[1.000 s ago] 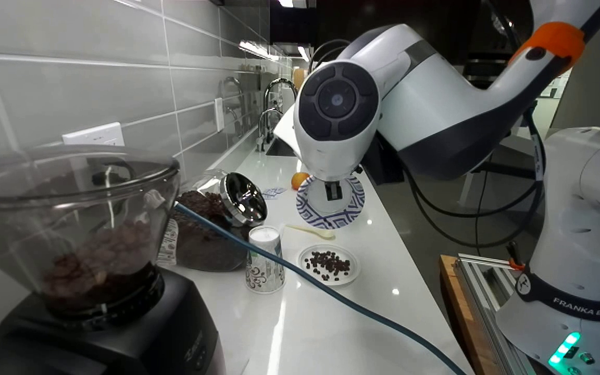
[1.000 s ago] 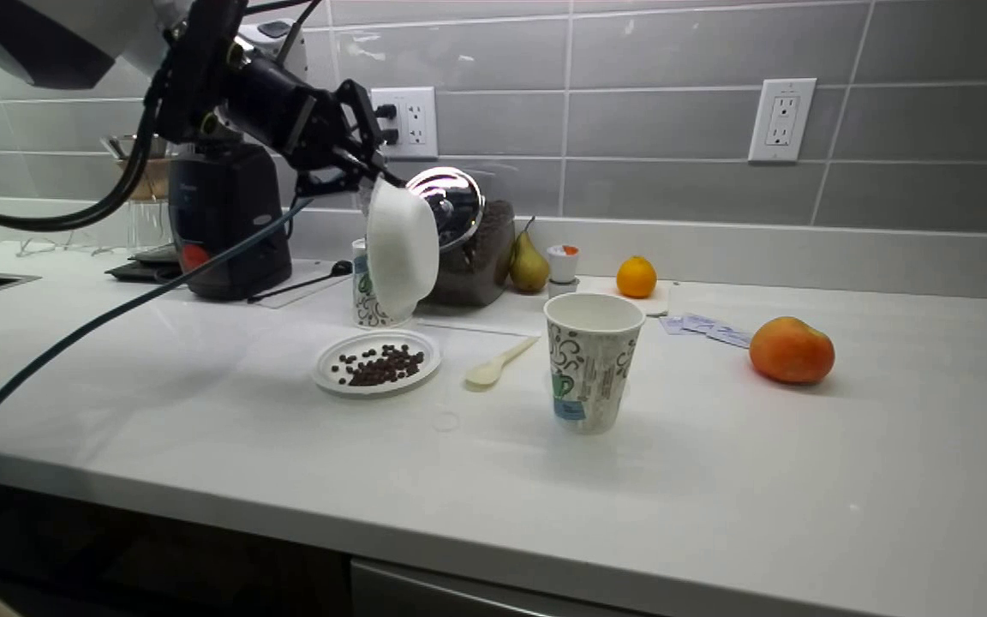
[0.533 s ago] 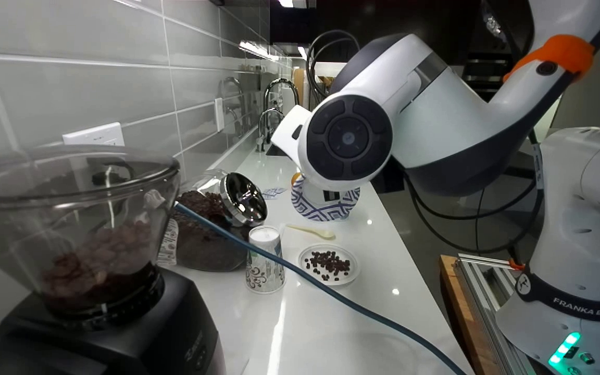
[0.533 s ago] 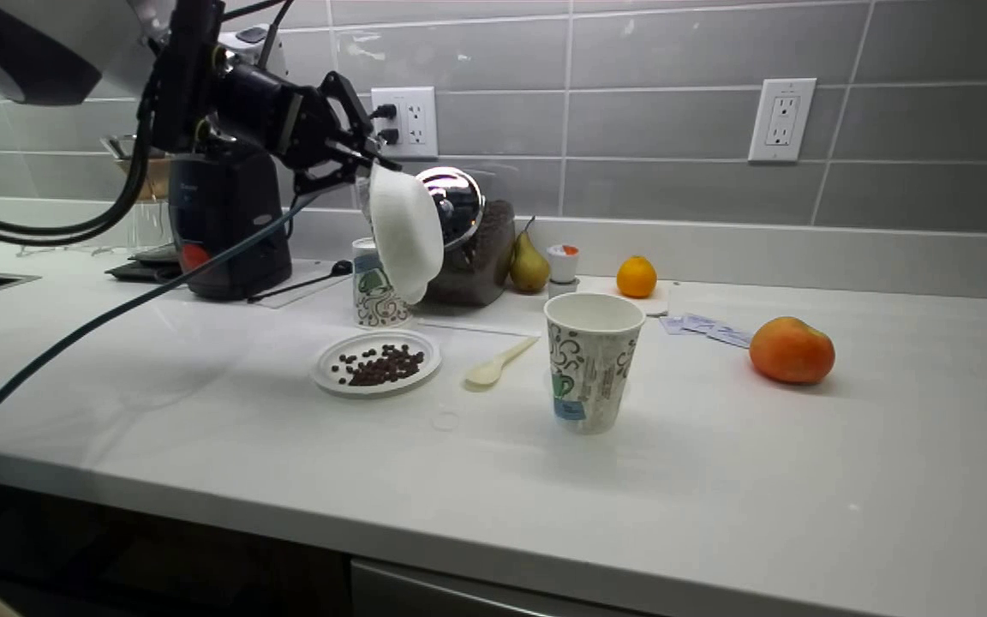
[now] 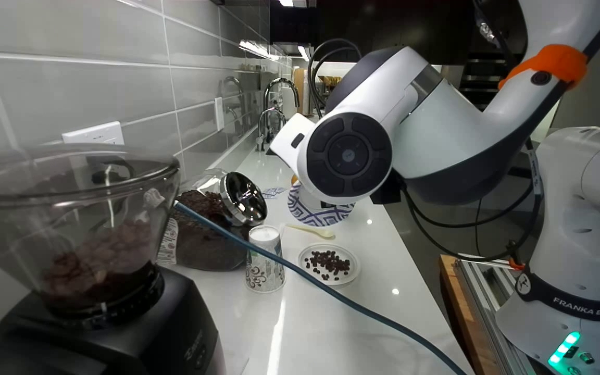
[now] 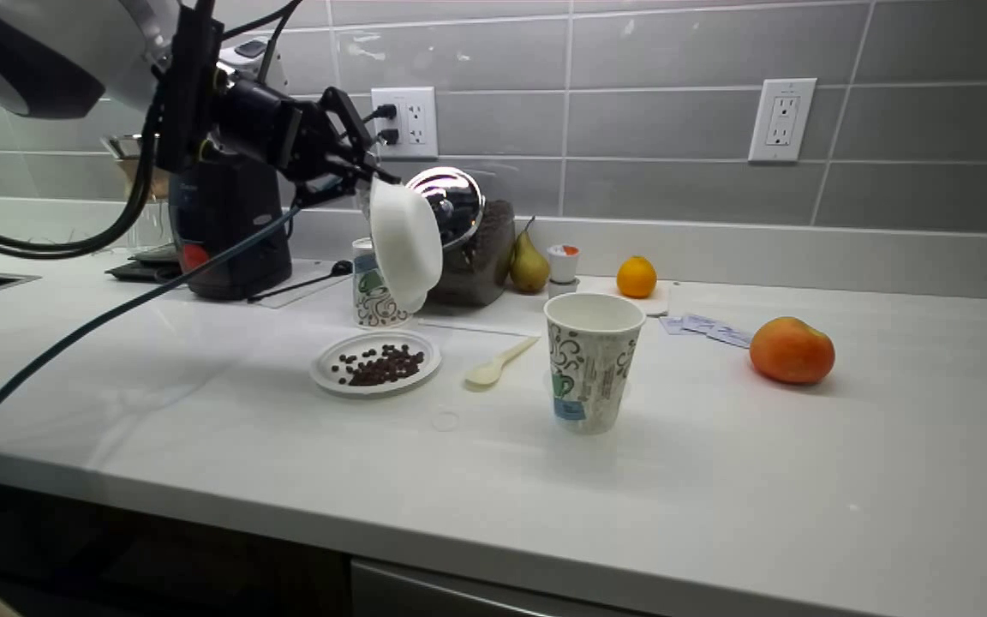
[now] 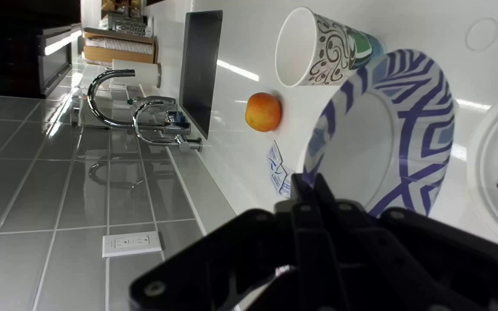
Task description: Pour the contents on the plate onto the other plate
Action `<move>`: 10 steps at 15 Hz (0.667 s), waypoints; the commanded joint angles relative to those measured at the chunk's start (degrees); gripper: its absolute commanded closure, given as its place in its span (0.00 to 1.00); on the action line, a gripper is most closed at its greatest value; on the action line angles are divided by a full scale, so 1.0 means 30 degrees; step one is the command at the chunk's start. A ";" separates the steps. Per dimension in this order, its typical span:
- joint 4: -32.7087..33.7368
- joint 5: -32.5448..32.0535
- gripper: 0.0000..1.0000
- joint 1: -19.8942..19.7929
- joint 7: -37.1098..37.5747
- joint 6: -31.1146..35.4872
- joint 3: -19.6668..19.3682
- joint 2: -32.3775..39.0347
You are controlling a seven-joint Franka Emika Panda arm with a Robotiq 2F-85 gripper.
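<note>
My jaws, closed tight, pinch the rim of the patterned plate, tilted steeply, clear of the desk. Dark beans lie loose on the plain white plate, flat on desk; pale spoon near it, upright paper cup farther out.

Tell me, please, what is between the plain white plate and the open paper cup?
In an exterior view, a pale spoon lies between the plain plate and the cup; a faint ring shows nearer the front.
</note>
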 commanded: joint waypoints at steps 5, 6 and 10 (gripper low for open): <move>-0.1055 0.2536 0.99 -0.0472 -0.3875 0.5344 -0.1605 -0.3277; -0.1277 0.3262 0.99 -0.0612 -0.4593 0.6082 -0.2016 -0.3958; -0.2117 0.5932 0.99 -0.1096 -0.7322 0.7713 -0.3428 -0.6341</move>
